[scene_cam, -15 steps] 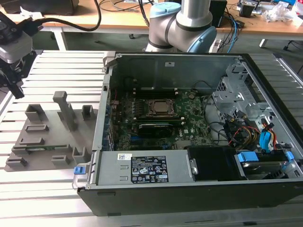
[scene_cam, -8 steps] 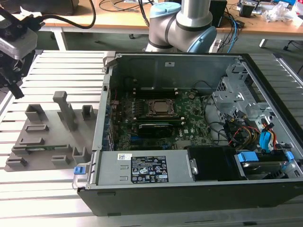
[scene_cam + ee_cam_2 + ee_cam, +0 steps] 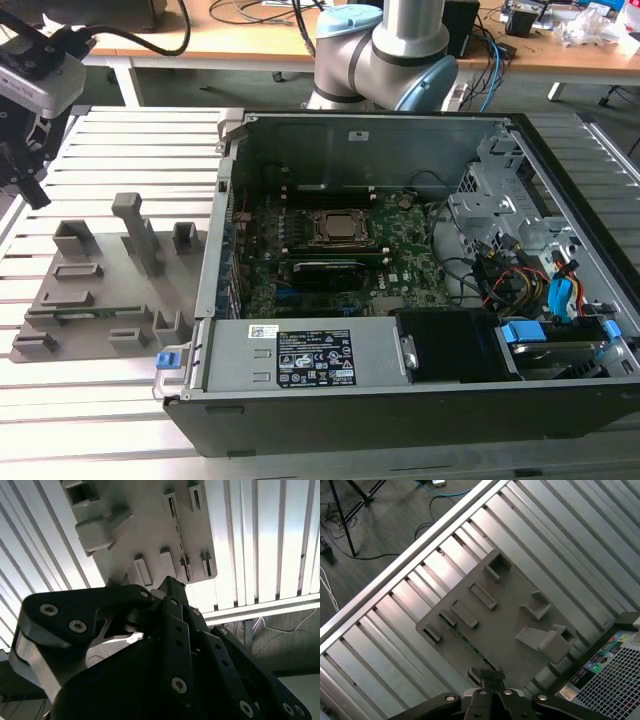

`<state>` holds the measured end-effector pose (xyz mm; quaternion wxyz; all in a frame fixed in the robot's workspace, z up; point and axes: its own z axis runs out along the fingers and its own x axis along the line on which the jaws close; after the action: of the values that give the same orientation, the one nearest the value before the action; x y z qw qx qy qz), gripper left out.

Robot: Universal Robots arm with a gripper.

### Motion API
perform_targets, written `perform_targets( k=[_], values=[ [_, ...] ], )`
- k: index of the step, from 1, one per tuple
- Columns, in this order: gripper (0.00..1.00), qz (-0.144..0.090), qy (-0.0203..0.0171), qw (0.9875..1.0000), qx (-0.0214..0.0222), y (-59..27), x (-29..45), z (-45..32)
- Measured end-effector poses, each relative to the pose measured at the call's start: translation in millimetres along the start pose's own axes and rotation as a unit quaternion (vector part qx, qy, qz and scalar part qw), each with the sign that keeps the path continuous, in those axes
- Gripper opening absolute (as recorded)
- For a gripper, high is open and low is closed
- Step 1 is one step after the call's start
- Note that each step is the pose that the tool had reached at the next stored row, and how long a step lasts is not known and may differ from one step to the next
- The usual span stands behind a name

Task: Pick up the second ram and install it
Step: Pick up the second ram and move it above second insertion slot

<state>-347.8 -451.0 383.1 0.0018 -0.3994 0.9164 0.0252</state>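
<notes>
The second ram (image 3: pixel 86 313) is a thin green stick lying in a slot of the grey holder tray (image 3: pixel 100 285), on the slatted table at the exterior view's left. In the first wrist view the second ram (image 3: pixel 466 639) shows as a narrow green edge along the tray (image 3: pixel 505 625). My gripper (image 3: pixel 29 184) hangs well above the tray's far left side, apart from it. Its fingertips (image 3: pixel 492 676) are pressed together, shut on nothing. The second wrist view looks past the gripper's dark body (image 3: pixel 170 645) to the tray (image 3: pixel 150 535).
An open computer case (image 3: pixel 400 400) takes up the middle and the exterior view's right, its green motherboard (image 3: pixel 400 250) exposed, with cables and drive bays (image 3: pixel 540 270) beside it. Upright posts (image 3: pixel 140 230) rise from the tray. A table rail and floor cables (image 3: pixel 380 550) lie beyond the tray.
</notes>
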Motion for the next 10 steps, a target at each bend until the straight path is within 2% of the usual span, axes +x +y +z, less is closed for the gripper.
perform_targets(
  k=[4, 5, 7, 10],
  values=[
    [0.11, -0.03, 0.0014, 0.9996, -0.0007, 0.0, 0.0, 0.0],
    [0.11, -0.045, 0.0021, 0.999, -0.0011, 0.0, 0.0, 0.0],
    [0.11, -0.061, 0.0028, 0.9982, -0.0014, 0.0, 0.0, 0.0],
    [0.11, -0.092, 0.0041, 0.9958, -0.0022, 0.0, 0.0, 0.0]
  ],
)
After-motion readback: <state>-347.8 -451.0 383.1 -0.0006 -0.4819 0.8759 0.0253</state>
